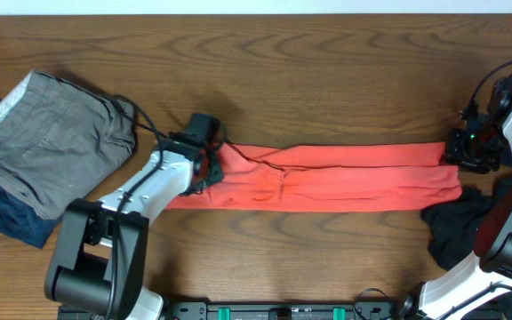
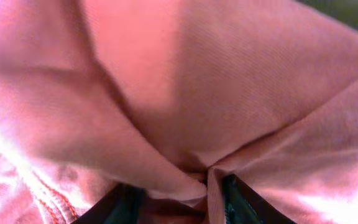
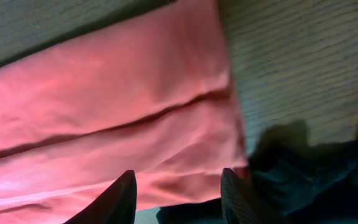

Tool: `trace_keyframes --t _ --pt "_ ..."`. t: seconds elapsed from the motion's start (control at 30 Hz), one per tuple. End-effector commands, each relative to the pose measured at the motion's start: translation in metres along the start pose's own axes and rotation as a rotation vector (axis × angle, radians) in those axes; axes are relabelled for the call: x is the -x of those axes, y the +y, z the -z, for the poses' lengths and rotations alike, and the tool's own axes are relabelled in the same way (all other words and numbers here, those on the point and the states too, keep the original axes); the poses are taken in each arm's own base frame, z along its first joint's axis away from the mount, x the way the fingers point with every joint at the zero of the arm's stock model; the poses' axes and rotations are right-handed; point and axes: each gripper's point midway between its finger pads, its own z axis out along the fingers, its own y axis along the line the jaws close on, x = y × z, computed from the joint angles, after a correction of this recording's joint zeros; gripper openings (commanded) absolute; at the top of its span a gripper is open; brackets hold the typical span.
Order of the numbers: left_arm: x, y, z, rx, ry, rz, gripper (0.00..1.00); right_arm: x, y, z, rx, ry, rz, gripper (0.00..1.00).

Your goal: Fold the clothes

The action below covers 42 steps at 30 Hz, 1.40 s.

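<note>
A long red garment (image 1: 345,178) lies stretched flat from left to right across the wooden table. My left gripper (image 1: 210,164) is at its left end. In the left wrist view the red cloth (image 2: 229,74) fills the frame and puckers between the fingers (image 2: 179,186), which are partly open. My right gripper (image 1: 459,153) is at the garment's right end. In the right wrist view its fingers (image 3: 178,180) are apart just above the red cloth (image 3: 104,106) near the hem, holding nothing.
A folded grey garment (image 1: 52,142) lies on a dark blue one (image 1: 7,218) at the far left. A crumpled black garment (image 1: 456,222) lies by the red garment's right end, below my right gripper; it also shows in the right wrist view (image 3: 303,180).
</note>
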Motion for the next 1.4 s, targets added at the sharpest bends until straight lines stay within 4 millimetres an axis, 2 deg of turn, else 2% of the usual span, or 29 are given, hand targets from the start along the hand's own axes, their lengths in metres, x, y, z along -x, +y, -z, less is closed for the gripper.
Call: trace_keyframes --t 0.0,0.07,0.13,0.2,0.27,0.37,0.43,0.53,0.7,0.8,0.9,1.07,1.13,1.2,1.23,1.3,1.37 --pt "0.015 0.032 -0.011 0.086 -0.041 0.095 0.45 0.001 -0.004 0.008 -0.001 -0.024 -0.019 0.43" --pt "0.026 0.039 -0.012 0.074 -0.057 0.162 0.45 0.001 -0.001 0.008 0.011 -0.025 -0.017 0.43" --pt "0.035 0.038 -0.013 0.013 -0.056 0.206 0.46 0.001 0.006 0.008 0.047 -0.027 -0.005 0.44" --pt "0.041 0.032 -0.011 -0.054 -0.035 0.219 0.53 -0.004 0.010 0.008 0.068 -0.007 0.026 0.45" --pt "0.045 0.020 -0.005 -0.136 -0.006 0.185 0.67 -0.015 0.009 0.007 0.059 0.038 0.035 0.47" --pt "0.050 0.006 0.011 -0.210 0.004 0.143 0.74 -0.026 0.006 -0.001 0.046 0.076 0.038 0.50" --pt "0.056 0.003 0.028 -0.233 -0.027 0.140 0.78 -0.030 0.005 -0.010 0.048 0.082 0.052 0.56" --pt "0.060 0.002 0.054 -0.264 -0.077 0.137 0.82 -0.037 0.005 -0.023 0.050 0.090 0.058 0.59" --pt "0.050 0.008 0.092 -0.284 -0.108 0.133 0.82 -0.042 0.010 -0.043 0.079 0.077 0.061 0.60" --pt "0.045 0.011 0.101 -0.283 -0.108 0.133 0.82 -0.047 0.019 -0.049 0.133 0.081 0.057 0.59" --pt "0.040 0.014 0.100 -0.271 -0.089 0.134 0.82 -0.054 0.023 -0.055 0.156 0.093 0.054 0.53" --pt "0.035 0.017 0.099 -0.256 -0.071 0.136 0.82 -0.058 0.031 -0.061 0.205 0.090 0.050 0.34" --pt "0.035 0.017 0.099 -0.255 -0.069 0.136 0.82 -0.055 0.030 -0.063 0.202 0.075 0.052 0.25" --pt "0.033 0.018 0.098 -0.250 -0.062 0.136 0.82 -0.049 0.030 -0.063 0.199 0.052 0.054 0.07" --pt "0.032 0.018 0.098 -0.248 -0.058 0.137 0.82 -0.046 0.029 -0.062 0.196 0.040 0.044 0.03" --pt "0.031 0.019 0.098 -0.245 -0.053 0.137 0.82 -0.037 0.025 -0.061 0.172 0.014 0.018 0.01" --pt "0.031 0.019 0.098 -0.244 -0.051 0.137 0.82 -0.027 0.012 -0.056 0.100 -0.009 -0.022 0.01"
